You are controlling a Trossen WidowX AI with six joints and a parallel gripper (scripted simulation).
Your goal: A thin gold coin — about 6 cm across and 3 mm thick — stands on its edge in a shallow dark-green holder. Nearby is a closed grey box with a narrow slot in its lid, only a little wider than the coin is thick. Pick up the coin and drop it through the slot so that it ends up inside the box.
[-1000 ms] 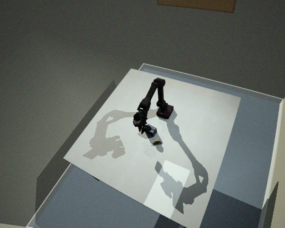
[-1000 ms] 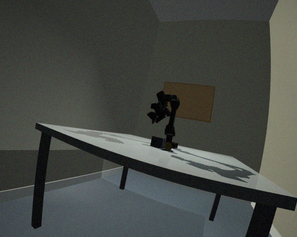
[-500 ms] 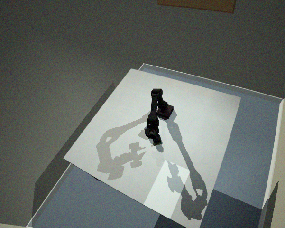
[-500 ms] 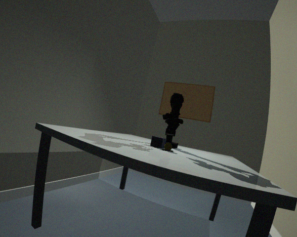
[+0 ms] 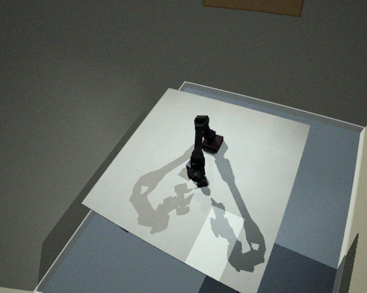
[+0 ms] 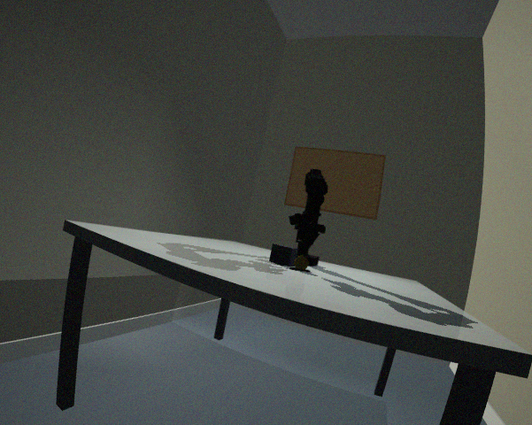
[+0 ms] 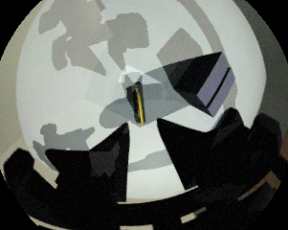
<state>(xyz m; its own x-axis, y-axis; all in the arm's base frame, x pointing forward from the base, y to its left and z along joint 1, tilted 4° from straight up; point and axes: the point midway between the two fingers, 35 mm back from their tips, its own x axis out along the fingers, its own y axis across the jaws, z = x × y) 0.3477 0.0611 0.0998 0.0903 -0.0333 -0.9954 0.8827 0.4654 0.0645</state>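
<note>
The gold coin (image 7: 139, 106) (image 6: 301, 262) stands on its edge in the dark-green holder (image 7: 132, 98); in the wrist view I see it edge-on as a thin yellow line. The grey box (image 7: 205, 80) (image 6: 281, 254) sits close beside it, to the right in the wrist view. My gripper (image 7: 143, 124) (image 5: 201, 182) (image 6: 304, 252) points straight down just above the coin, with its fingers partly open and one on either side of the coin's line. Nothing is between the fingers. In the top view the arm hides the coin and most of the box.
The arm's base (image 5: 212, 143) stands on the white table (image 5: 256, 151) (image 6: 165, 263) behind the box. Strong arm shadows fall over the table. An orange panel (image 6: 348, 182) (image 5: 256, 6) hangs on the far wall.
</note>
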